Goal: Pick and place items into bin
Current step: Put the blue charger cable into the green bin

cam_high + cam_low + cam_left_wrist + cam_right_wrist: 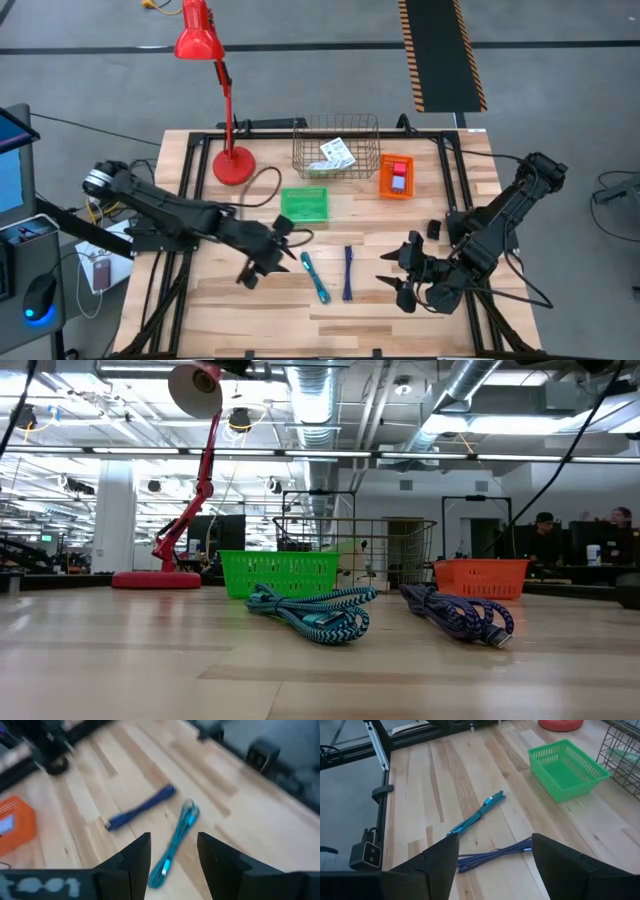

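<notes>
A teal-green braided cable, folded into a long bundle, lies flat on the wooden table beside a dark blue one. Both show in the low view, the teal-green cable and the dark blue cable. A white printed packet lies in the wire bin. A pink-red block and a pale blue-grey block sit in the orange basket. My left gripper is open, above the table just left of the teal cable. My right gripper is open, right of the blue cable.
An empty green basket stands in front of the wire bin. A red desk lamp stands at the far left, its base on the table. Black frame rails run along the table's left and right sides.
</notes>
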`<move>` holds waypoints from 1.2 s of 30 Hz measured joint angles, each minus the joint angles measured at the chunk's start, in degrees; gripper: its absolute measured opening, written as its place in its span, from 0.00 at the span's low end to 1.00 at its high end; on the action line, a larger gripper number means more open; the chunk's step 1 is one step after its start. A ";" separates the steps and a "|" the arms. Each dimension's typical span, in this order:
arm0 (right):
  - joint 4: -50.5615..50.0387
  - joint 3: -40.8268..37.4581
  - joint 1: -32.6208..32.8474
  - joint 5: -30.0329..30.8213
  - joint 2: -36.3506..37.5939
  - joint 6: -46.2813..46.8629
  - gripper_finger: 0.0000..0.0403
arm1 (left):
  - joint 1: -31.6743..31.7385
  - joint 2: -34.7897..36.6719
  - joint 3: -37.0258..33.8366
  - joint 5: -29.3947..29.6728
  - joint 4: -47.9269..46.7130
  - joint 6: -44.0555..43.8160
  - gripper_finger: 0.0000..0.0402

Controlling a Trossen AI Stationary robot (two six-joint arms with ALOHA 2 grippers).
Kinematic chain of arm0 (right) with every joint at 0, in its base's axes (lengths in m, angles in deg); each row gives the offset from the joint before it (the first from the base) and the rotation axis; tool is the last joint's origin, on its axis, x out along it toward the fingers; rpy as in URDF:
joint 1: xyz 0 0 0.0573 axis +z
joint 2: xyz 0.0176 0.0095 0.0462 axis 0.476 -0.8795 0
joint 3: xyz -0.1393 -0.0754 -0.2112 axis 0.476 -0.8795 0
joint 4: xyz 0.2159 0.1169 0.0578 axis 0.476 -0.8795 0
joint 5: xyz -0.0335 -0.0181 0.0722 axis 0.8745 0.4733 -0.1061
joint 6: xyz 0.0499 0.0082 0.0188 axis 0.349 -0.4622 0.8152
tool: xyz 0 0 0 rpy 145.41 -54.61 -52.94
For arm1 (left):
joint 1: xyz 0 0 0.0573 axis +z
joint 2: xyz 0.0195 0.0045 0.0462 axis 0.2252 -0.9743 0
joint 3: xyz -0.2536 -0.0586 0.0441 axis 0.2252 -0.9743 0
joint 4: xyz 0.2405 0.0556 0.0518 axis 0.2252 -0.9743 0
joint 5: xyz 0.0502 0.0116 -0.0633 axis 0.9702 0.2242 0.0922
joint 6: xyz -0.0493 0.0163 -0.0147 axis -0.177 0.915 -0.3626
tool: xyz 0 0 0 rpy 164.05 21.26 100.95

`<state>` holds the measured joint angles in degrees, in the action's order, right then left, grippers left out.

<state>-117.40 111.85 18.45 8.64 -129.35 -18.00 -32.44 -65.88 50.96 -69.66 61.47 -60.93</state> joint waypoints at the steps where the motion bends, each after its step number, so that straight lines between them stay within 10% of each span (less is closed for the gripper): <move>1: -0.01 0.00 0.00 0.00 0.00 -0.02 0.61 | 0.21 -1.77 1.61 0.00 -1.99 0.60 0.38; 19: -3.54 -0.04 0.00 -0.11 0.57 -0.44 0.61 | 3.70 -25.53 12.12 -2.80 -12.10 11.88 0.38; 36: -4.79 -0.04 -0.04 -0.04 0.52 -0.42 0.61 | 3.32 -29.73 12.12 -2.30 -4.06 22.90 0.38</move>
<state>-122.18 111.81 18.41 8.60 -128.82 -18.42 -29.12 -95.61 63.08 -71.96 57.40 -38.03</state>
